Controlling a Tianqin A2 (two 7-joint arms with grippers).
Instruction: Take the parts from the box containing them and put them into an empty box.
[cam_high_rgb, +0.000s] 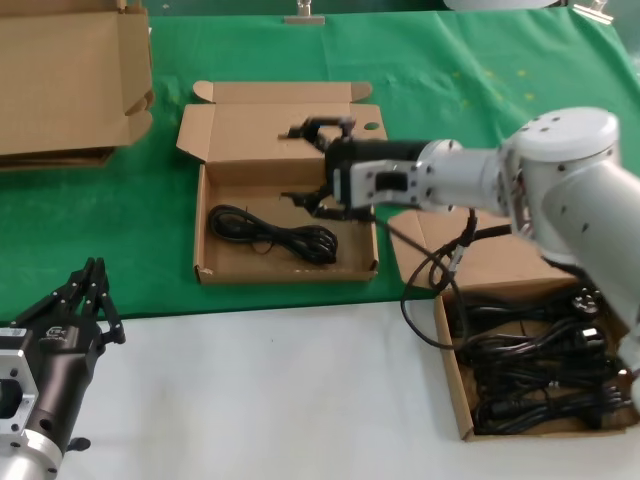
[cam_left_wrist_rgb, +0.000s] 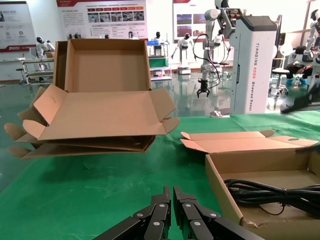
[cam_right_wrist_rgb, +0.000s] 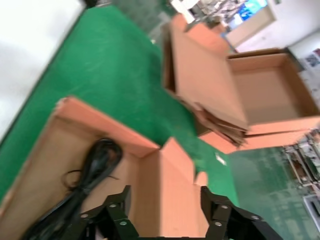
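Green cloth covers the far half of the counter (cam_high_rgb: 150, 240) and bare white the near half, with a showroom of robots and posters behind. On the green lies the shallow brown cardboard mailer box with its lid folded back (cam_high_rgb: 205, 262), the receiving box, already holding one coiled black power cable bundle (cam_high_rgb: 272, 234). The right claw (cam_high_rgb: 318, 165) hangs above that box's far right corner, its jaws spread wide and grasping nothing, so a drop looks just finished. At the counter's right edge sits the second shallow brown cardboard box (cam_high_rgb: 452, 375), packed with black cable coils (cam_high_rgb: 545, 370), close under the right arm for short reaches. The left claw (cam_high_rgb: 85, 295) rests clenched and idle over the near-left edge of the green cloth. A stack of open cardboard (cam_high_rgb: 70, 85) boxes occupies the far left, well apart. Open cloth between both boxes leaves clear passage, though the receiving box's raised walls need height on the way back
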